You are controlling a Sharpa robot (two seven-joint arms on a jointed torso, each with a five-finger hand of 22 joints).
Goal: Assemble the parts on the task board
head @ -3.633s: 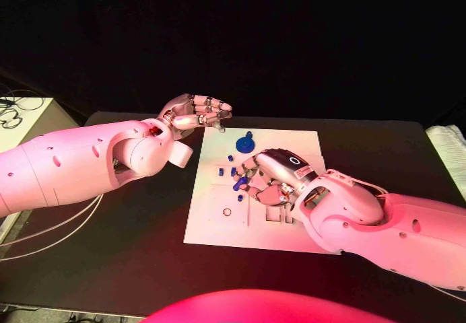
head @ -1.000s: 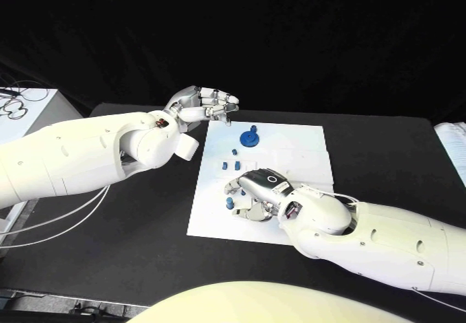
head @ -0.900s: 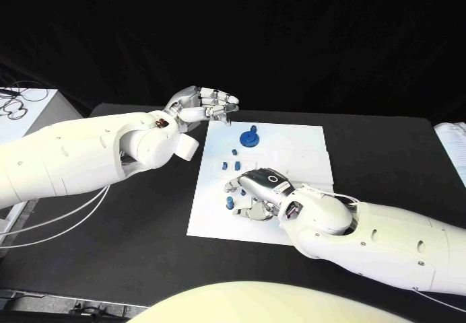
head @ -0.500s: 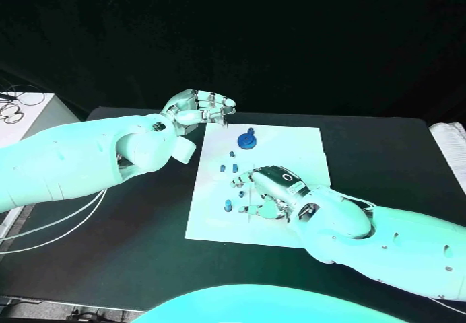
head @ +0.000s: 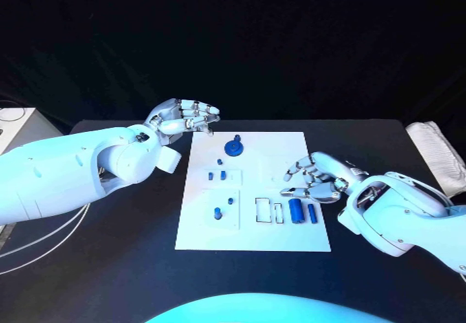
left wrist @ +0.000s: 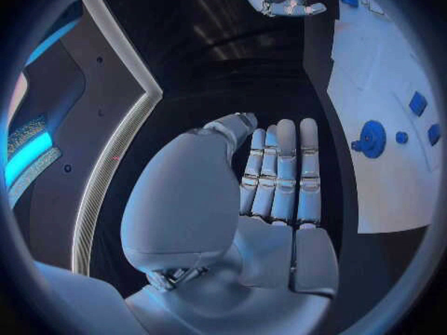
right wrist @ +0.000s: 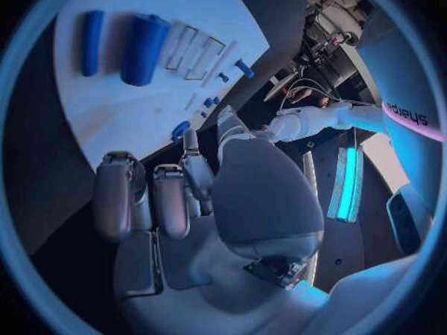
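Task board [head: 291, 235]: white plate lying flat in the middle of the black table [head: 116, 269], its long side running away from me.

My left hand [head: 182, 118] hovers off the board's far left corner, fingers nearly straight and close together, nothing in them. In the left wrist view they lie side by side, stretched out from the palm.

My right hand [head: 316, 180] sits at the board's right edge, fingers bent in loosely, holding no part as far as I can judge.

Parts, largest first. Round blue knob [head: 234, 145] stands near the far edge. Thick blue cylinder [head: 296, 210] and thinner blue rod [head: 312, 212] lie side by side just beside my right hand, next to two open rectangular slots [head: 264, 209]. Small blue pegs [head: 217, 214] are scattered along the left half; whether each is seated I cannot tell.

Judgement: partway. Cylinder and rod appear not yet placed; the slots beside them look unfilled, so inserts are still due there.
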